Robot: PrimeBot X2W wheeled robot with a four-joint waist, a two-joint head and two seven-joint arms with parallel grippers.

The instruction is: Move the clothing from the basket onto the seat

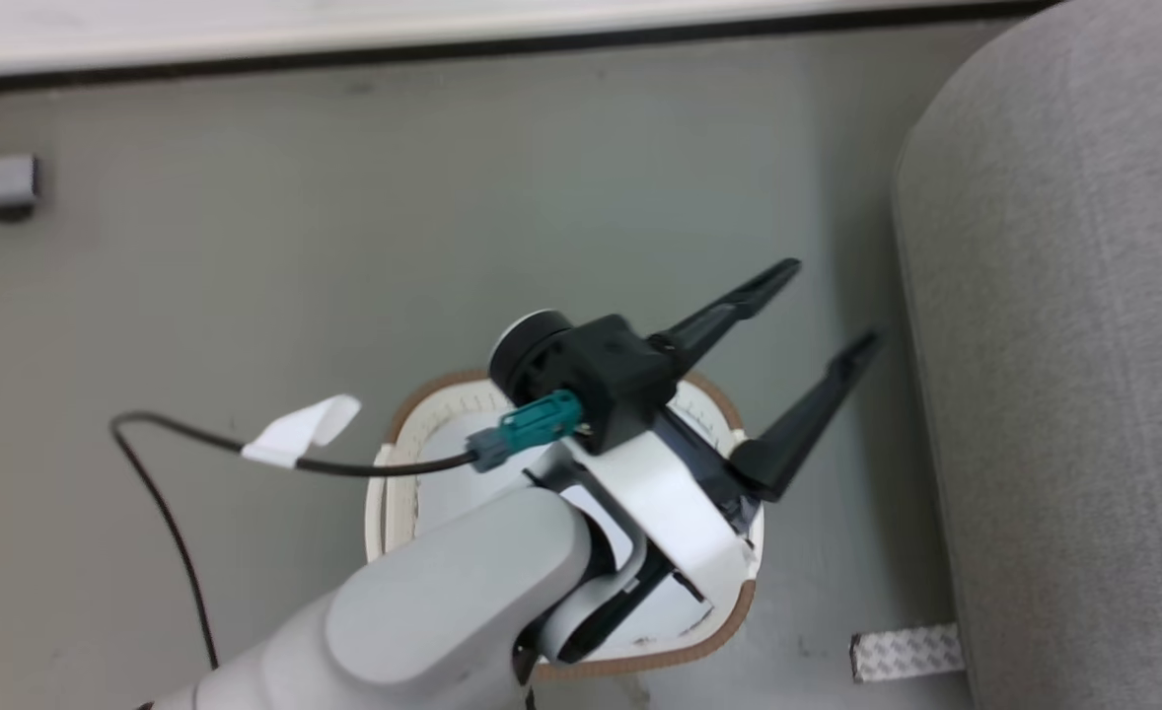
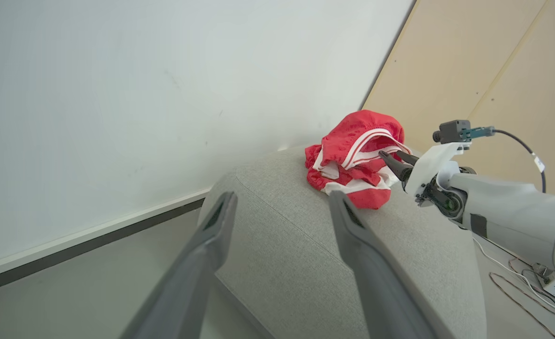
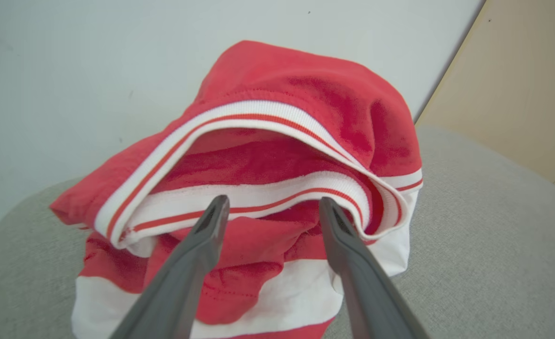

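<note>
Moving spread just clear of bright red, white-striped clothing (image 3: 306, 80) heaped on the light grey fabric sofa seat (image 3: 485, 226), the right claw (image 3: 273, 202) looks done placing; next, withdraw without snagging, while the left claw (image 1: 830, 304) hangs spread over the cream perforated basket (image 1: 433, 390).

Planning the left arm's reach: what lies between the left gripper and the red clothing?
Only bare grey seat fabric lies between the left gripper and the clothing, seen in the left wrist view.
</note>
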